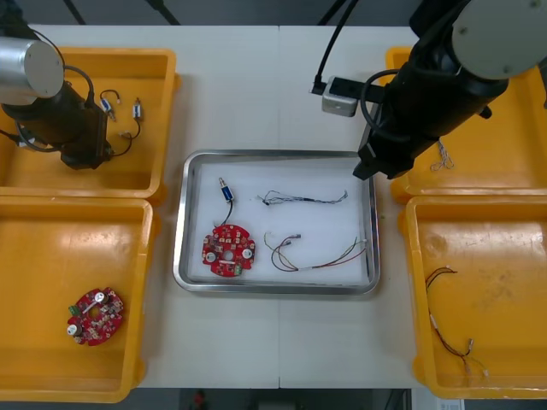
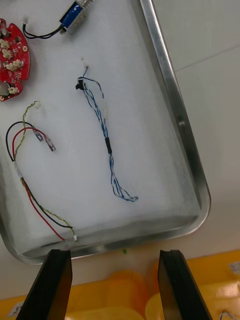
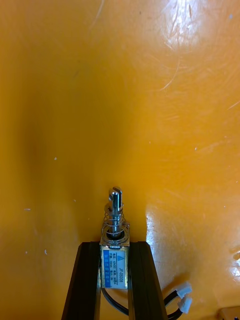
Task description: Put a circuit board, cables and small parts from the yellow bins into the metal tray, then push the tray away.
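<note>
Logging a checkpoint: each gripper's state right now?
Left gripper: shut on small blue-labelled metal part down in yellow bin.
Right gripper: open, empty, near shiny metal tray.

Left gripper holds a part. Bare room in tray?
Bare: strip along the tray's far rim, beyond blue-white cable; band between that and red-yellow cable. Crowded: left side, circuit board and small part. Right gripper hovers open by the right rim.
</note>
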